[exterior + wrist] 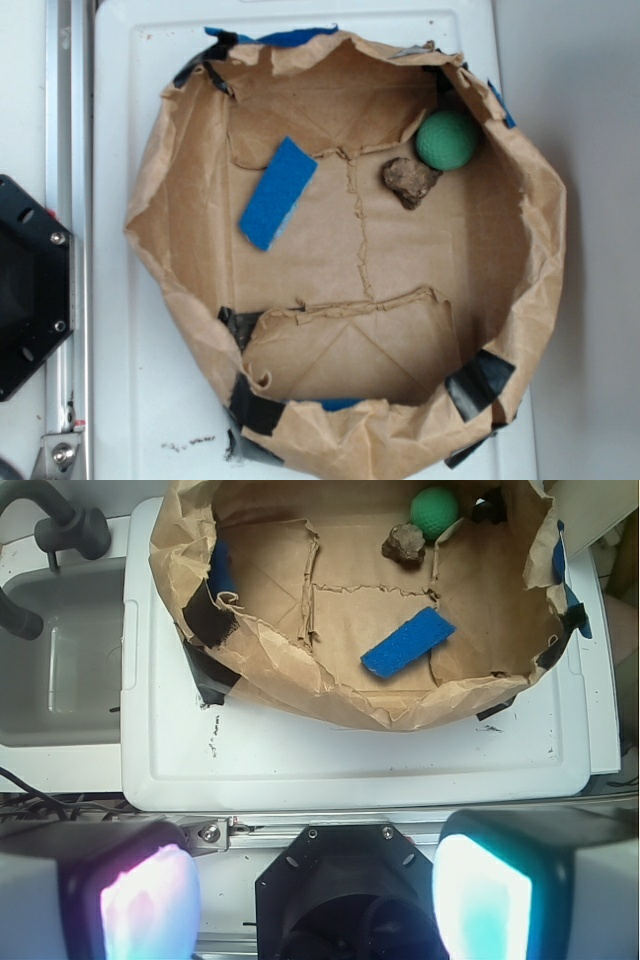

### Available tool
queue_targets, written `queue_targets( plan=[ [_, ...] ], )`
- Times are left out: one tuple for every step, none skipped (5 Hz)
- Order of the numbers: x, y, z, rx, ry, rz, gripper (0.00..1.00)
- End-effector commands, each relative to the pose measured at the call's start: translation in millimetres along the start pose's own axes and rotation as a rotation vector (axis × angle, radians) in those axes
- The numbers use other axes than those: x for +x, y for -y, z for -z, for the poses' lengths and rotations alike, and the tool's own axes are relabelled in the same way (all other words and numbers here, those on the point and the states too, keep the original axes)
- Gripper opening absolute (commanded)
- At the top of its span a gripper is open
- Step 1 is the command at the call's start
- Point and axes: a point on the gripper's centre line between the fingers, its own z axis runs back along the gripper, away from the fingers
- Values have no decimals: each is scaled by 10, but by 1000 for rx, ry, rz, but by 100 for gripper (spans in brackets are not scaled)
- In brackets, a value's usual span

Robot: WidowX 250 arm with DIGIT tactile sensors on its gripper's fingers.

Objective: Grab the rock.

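Note:
The rock (410,181), a lumpy brown-tan stone, lies on the floor of a torn-open brown paper bag (150,230), touching or almost touching the green ball (446,139). In the wrist view the rock (405,543) shows far away at the top, beside the ball (434,511). My gripper (315,900) is open, its two glowing pads (145,905) spread wide with nothing between them. It hovers over the black robot base (340,880), well short of the bag (330,695). The gripper is out of the exterior view.
A flat blue sponge (277,193) lies on the bag's floor left of the rock. The bag's crumpled walls stand up all round on a white plastic lid (130,400). The black robot base (25,285) sits at left. A grey sink (60,670) with a faucet (50,520) adjoins the lid.

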Motion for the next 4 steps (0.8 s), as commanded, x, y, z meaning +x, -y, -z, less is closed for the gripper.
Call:
queue_targets(
  plan=[
    [0, 0, 0, 0, 0, 0, 100],
    [492, -42, 128, -6, 111, -53, 100],
    [979, -35, 279, -10, 148, -85, 100],
    [1020, -23, 515, -70, 133, -138, 100]
  ],
)
